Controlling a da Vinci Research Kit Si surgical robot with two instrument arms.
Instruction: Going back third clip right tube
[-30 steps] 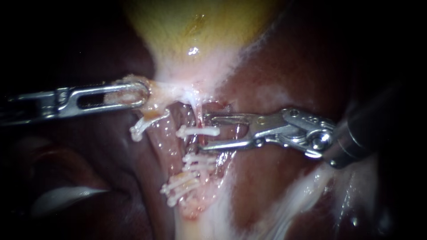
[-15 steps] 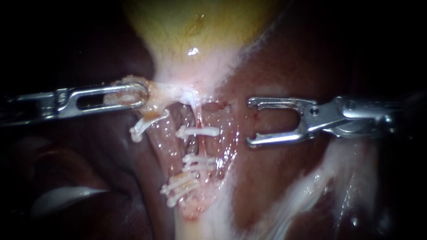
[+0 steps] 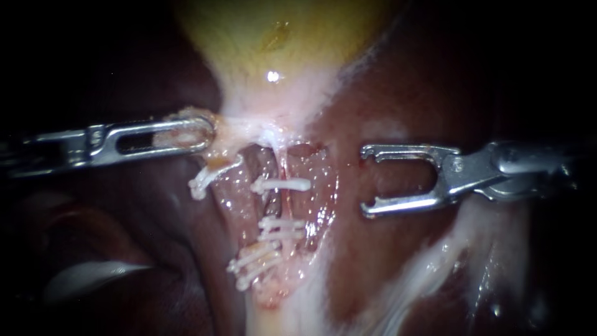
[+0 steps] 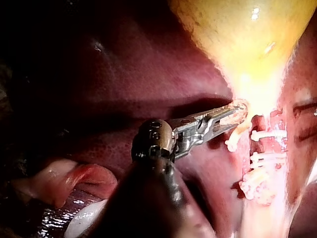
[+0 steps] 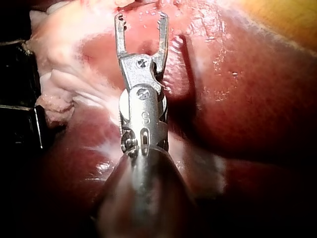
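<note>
Pulled back rightward since a second ago, the right instrument (image 3: 367,180) sits well apart from the right tube (image 3: 292,202), its pincer open and empty over the liver (image 3: 385,261); the tube lies at mid-view and carries three white clips, the upper clip (image 3: 280,185) apart from the lower pair (image 3: 280,223); the left instrument (image 3: 186,134) has its pincer clamped on pale tissue (image 3: 224,132) below the gallbladder (image 3: 280,37).

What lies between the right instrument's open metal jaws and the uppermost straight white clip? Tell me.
Only bare, glistening pink-red tissue separates right instrument from white clip; the endoscope view shows it.
</note>
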